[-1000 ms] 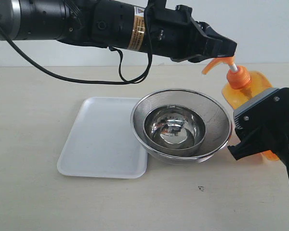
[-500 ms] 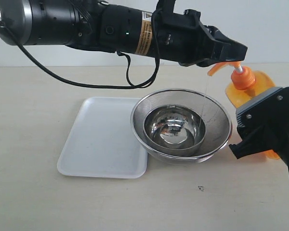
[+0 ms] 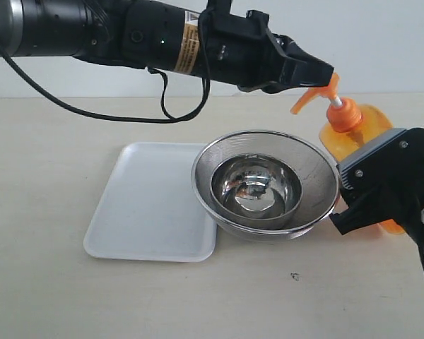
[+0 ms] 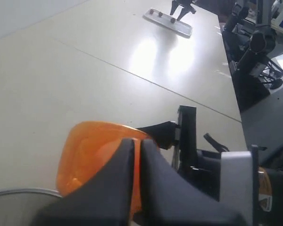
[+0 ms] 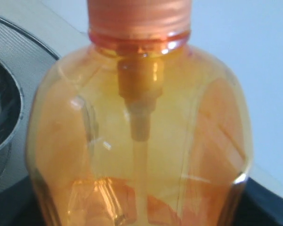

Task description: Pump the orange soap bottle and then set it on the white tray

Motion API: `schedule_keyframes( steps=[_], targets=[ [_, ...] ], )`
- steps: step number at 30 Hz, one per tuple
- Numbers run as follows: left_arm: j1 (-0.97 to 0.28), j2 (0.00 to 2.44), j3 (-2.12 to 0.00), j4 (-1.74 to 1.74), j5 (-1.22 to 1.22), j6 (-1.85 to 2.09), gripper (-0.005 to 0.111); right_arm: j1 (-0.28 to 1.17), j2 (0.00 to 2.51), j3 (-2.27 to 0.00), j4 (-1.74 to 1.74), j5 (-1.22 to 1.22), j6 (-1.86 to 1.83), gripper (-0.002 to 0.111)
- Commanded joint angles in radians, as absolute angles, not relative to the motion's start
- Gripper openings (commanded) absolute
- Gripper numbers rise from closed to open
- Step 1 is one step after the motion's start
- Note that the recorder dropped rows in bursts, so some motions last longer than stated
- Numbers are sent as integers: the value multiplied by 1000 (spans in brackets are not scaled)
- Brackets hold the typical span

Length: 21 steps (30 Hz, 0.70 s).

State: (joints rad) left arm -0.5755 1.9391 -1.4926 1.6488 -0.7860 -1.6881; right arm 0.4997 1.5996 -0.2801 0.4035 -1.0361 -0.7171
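The orange soap bottle point(image 3: 353, 131) stands right of the bowls, its pump head point(image 3: 312, 96) raised with the white stem showing. My left gripper point(image 3: 327, 73) reaches across from the left, shut, its tips touching the top of the pump head. In the left wrist view the shut left gripper point(image 4: 140, 143) covers the pump, with the bottle's orange shoulder point(image 4: 87, 150) beneath. My right gripper point(image 3: 367, 208) is shut on the bottle's lower body. The bottle point(image 5: 141, 117) fills the right wrist view, with the right gripper point(image 5: 141, 209) around it. The white tray point(image 3: 148, 205) lies left of the bowls, with nothing on it.
A steel mesh bowl point(image 3: 312, 169) with a smaller shiny bowl point(image 3: 256, 185) inside sits between tray and bottle, its edge touching the tray. The mesh bowl's rim point(image 5: 9, 70) is close beside the bottle. The left arm spans above tray and bowls.
Half a second ago the left gripper had the pump pressed down and a thin thread of soap fell into the bowl. Now the pump head has risen and the gripper has shifted back left.
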Motion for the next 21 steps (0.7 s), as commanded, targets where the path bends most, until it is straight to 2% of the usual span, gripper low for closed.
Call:
schedule_keyframes(
  steps=[1, 21],
  targets=[
    [-556, 1938, -1478, 1694, -791, -1706, 5, 510, 1588, -292, 369, -1101, -687, 0],
    [-555, 1858, -1478, 1663, -788, -1709, 5, 510, 1588, -292, 374, -1101, -680, 0]
  ],
)
